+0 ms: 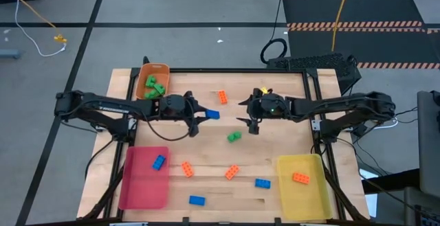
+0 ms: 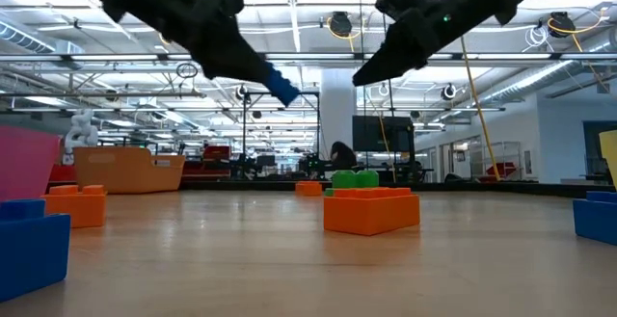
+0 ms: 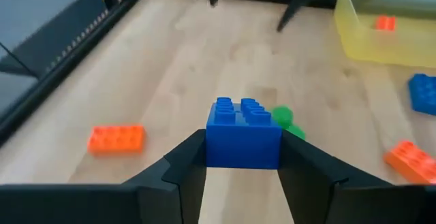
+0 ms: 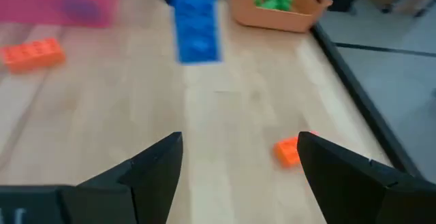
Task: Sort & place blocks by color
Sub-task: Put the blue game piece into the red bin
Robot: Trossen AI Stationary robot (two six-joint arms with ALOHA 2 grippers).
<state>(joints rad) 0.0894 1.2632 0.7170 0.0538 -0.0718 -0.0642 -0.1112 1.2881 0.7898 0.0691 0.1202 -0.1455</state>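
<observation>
At the centre of the high view, the left pincer [image 1: 205, 116] grips a blue block [image 3: 243, 133] above the table [image 1: 275, 88]. The right pincer [image 1: 249, 124] hangs open, empty. A loose grip risks dropping it short of the pink tray [image 1: 141, 185].
</observation>
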